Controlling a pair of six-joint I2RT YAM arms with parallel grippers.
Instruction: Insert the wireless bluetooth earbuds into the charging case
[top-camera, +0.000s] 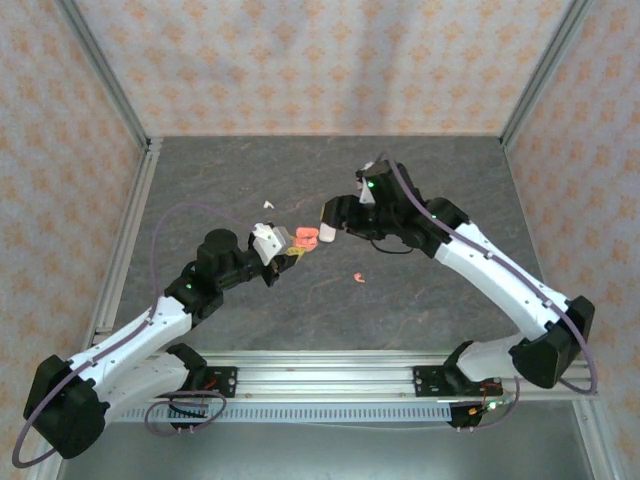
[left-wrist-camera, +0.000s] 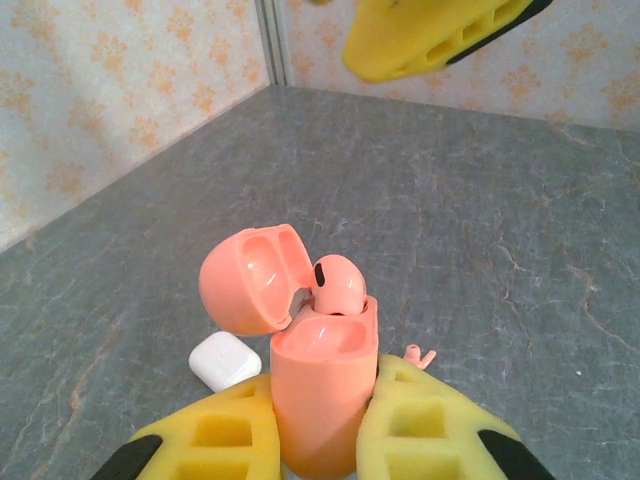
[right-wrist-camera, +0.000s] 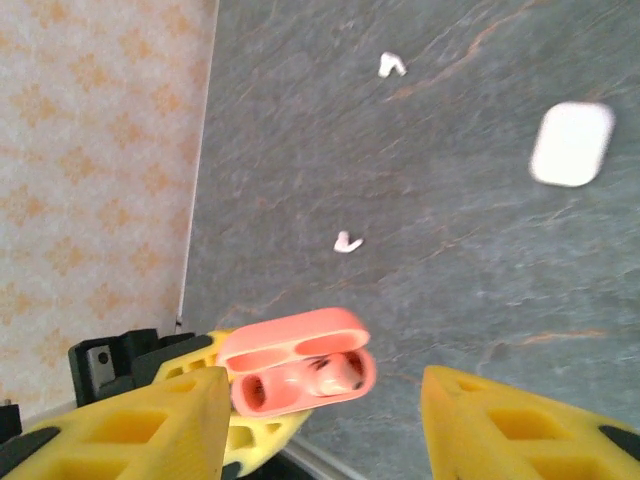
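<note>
Left wrist view: the left gripper (left-wrist-camera: 322, 425) is shut narrow on the pink case (left-wrist-camera: 325, 390) and holds it upright, with the lid (left-wrist-camera: 250, 275) tipped back to that hand's left.
Seated earbud: one pink earbud (left-wrist-camera: 337, 285) stands head-up in one socket, straight ahead of the left fingers. The other socket looks empty.
Right gripper (right-wrist-camera: 325, 400): its jaws are wide and hold nothing, and it hangs up and off to the right of the open case.
Loose pink earbud (left-wrist-camera: 420, 356): it lies on the table (left-wrist-camera: 480, 200) just past the left gripper's right finger, down and off to one side of the right gripper.
Its long axis: too small to tell.
Nearer free hand: the right one, I'd judge.
White case (right-wrist-camera: 571, 143): on the table, well apart from the right gripper.
</note>
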